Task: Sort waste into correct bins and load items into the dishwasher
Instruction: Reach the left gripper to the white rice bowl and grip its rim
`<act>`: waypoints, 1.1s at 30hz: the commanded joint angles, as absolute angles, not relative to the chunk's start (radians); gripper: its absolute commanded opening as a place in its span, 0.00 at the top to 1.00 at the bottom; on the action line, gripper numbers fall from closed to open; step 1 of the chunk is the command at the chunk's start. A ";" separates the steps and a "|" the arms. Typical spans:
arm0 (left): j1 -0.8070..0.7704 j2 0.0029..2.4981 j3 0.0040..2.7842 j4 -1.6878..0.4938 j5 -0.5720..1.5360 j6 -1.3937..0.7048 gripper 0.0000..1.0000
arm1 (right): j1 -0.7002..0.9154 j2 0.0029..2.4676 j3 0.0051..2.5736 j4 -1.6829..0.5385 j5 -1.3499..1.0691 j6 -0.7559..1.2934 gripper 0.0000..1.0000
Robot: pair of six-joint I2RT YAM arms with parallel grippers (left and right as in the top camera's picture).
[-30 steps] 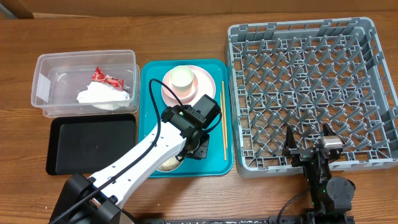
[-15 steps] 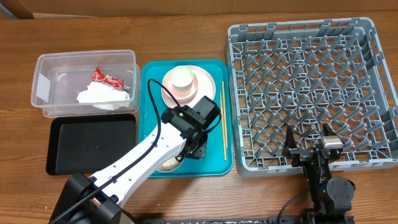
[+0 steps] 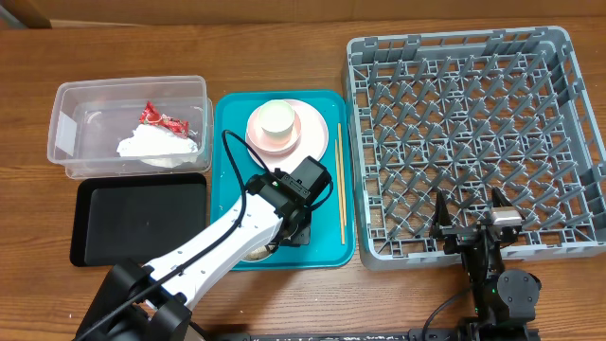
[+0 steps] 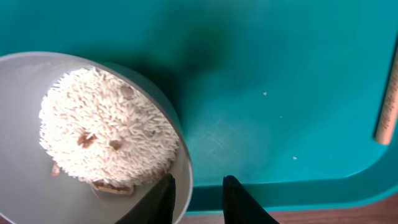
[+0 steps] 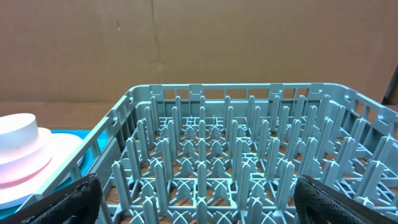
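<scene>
Grey-green bowl (image 4: pixel 25 186) is sitting at the near edge of the teal tray (image 4: pixel 280 74), and we are seeing a mound of white rice (image 4: pixel 106 130) with a few brown bits lying in it. Our left gripper (image 4: pixel 199 182) is hanging over the bowl's rim with its jaws parted only a little, one finger over the inside and the other outside above the tray. We are not able to tell whether they are pinching the rim. Two wooden chopsticks are lying along the tray's right side. Farther back, a white cup (image 3: pixel 276 119) is standing on the pink plate (image 3: pixel 312 128). Our right gripper (image 3: pixel 467 210) is hovering spread wide and empty at the near edge of the grey dish rack (image 3: pixel 454 40).
</scene>
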State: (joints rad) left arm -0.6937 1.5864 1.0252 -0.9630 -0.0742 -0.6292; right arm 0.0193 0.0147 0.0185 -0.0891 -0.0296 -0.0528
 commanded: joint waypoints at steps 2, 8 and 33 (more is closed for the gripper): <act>-0.696 1.590 1.013 -0.953 -0.135 -0.644 0.72 | 0.015 0.003 0.008 -0.081 -0.036 -0.053 0.00; -0.696 1.590 0.977 -0.912 -0.134 -0.659 0.72 | 0.015 0.003 0.008 -0.081 -0.036 -0.053 0.00; -0.696 1.590 0.933 -0.878 -0.096 -0.688 0.88 | 0.015 0.003 0.008 -0.081 -0.036 -0.053 0.00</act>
